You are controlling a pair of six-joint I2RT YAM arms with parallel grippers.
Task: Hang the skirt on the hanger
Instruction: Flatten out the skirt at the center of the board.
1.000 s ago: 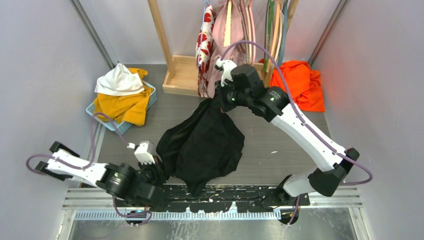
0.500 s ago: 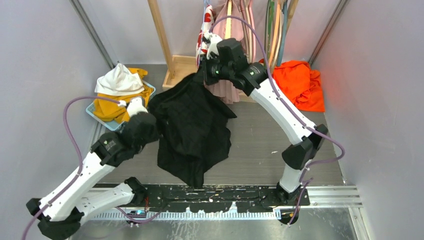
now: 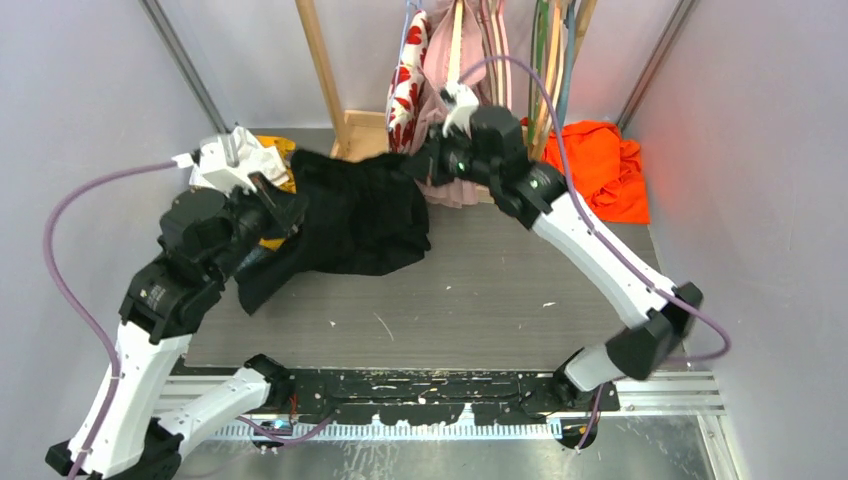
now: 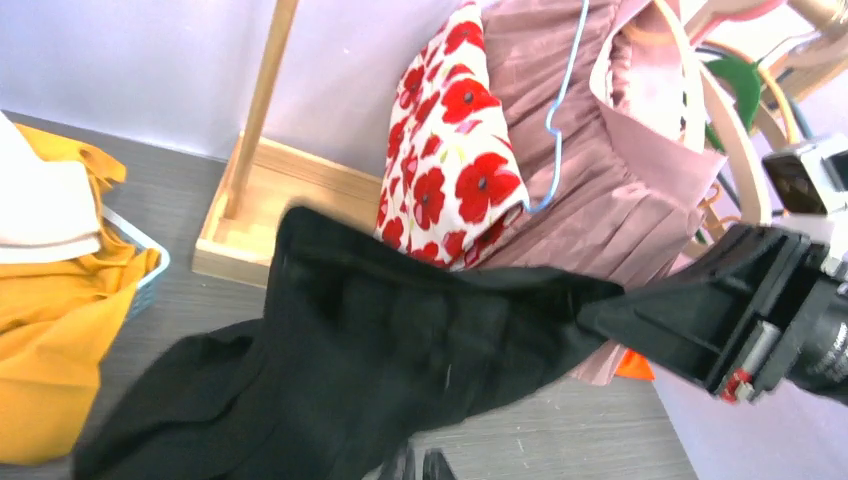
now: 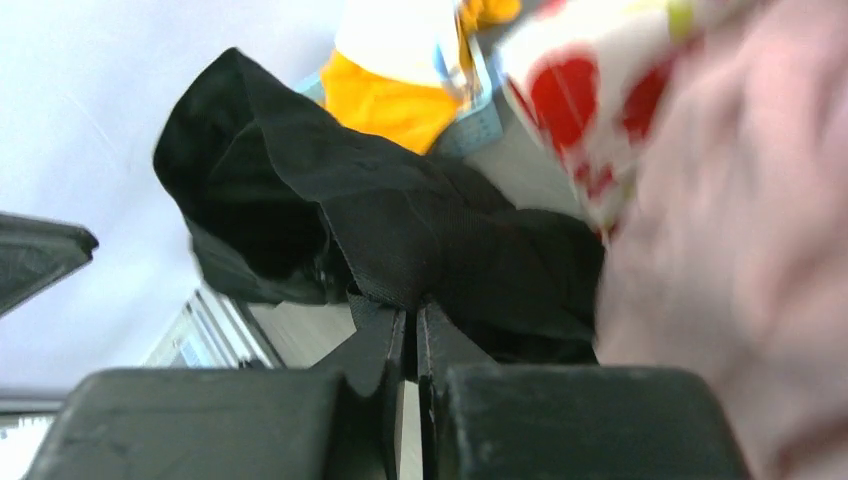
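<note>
The black skirt (image 3: 350, 215) swings in the air from my right gripper alone, with its loose part drooping toward the floor at the left. My left gripper (image 3: 283, 205) is shut but empty, clear of the skirt; in the left wrist view the fingertips (image 4: 422, 466) peek out close together under the cloth (image 4: 400, 340). My right gripper (image 3: 416, 168) is shut on the skirt's right end, and its fingers (image 5: 415, 325) pinch a black fold (image 5: 400, 235). Wooden hangers (image 3: 455, 45) and a blue wire hanger (image 4: 560, 110) hang on the rack just behind the right gripper.
A pink skirt (image 3: 440, 60) and a white garment with red flowers (image 3: 405, 85) hang on the rack. The rack's wooden post and base (image 3: 355, 150) stand behind the skirt. A blue basket with yellow and white clothes (image 3: 235, 165) sits back left. An orange cloth (image 3: 605, 165) lies back right.
My left arm has swung up and to the back left. The skirt went from hanging down to swinging sideways. My right gripper shifted slightly back toward the rack.
</note>
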